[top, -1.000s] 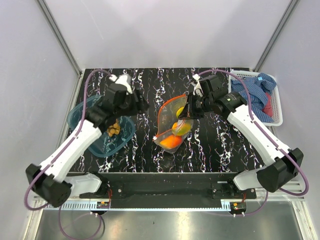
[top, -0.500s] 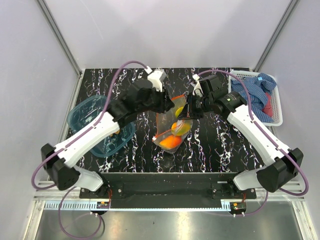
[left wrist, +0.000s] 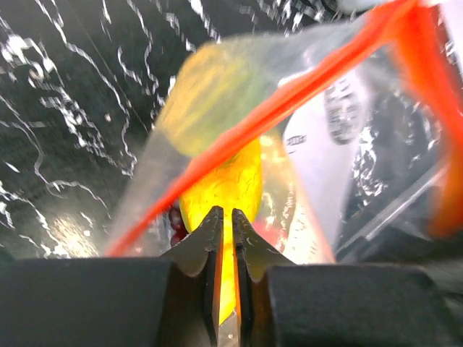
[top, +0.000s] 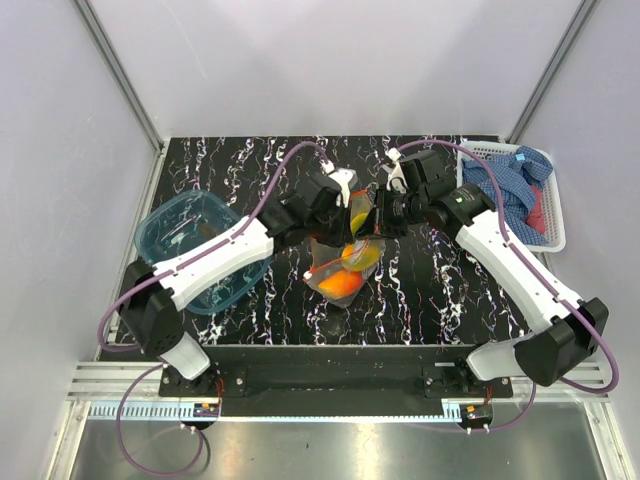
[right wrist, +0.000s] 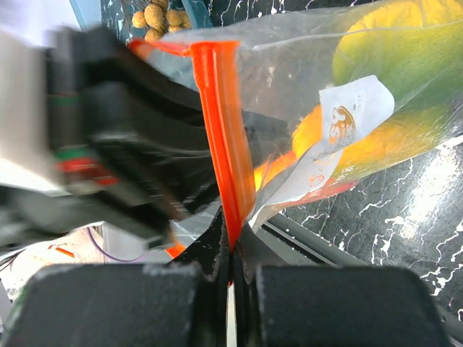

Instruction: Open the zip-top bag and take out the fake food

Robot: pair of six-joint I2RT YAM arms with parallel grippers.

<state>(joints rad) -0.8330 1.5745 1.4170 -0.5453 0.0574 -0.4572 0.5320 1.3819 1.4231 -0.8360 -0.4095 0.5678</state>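
Observation:
The zip-top bag (top: 325, 262) hangs mid-table, mouth up. My right gripper (top: 378, 222) is shut on its orange-red zip strip (right wrist: 221, 130), pinched between the tips (right wrist: 230, 235). Fake food shows through the film: an orange (top: 342, 286), a yellow-green mango (top: 364, 257) and a yellow lemon (left wrist: 221, 184), with dark grapes (left wrist: 174, 221) beside it. My left gripper (top: 350, 214) is at the bag's mouth, pointing down at the lemon. Its jaws (left wrist: 224, 217) are almost together with only a thin slit, and nothing shows between them. Small tan balls (right wrist: 153, 16) lie in the tub.
A blue translucent tub (top: 160, 225) stands at the left, partly under my left arm. A white basket (top: 553, 236) holding a blue checked cloth (top: 510, 185) sits at the back right. Both grippers crowd the bag's mouth closely.
My left arm swung from above the tub rightward to the bag's mouth, and its jaws closed on the way. The right gripper and the bag stayed put.

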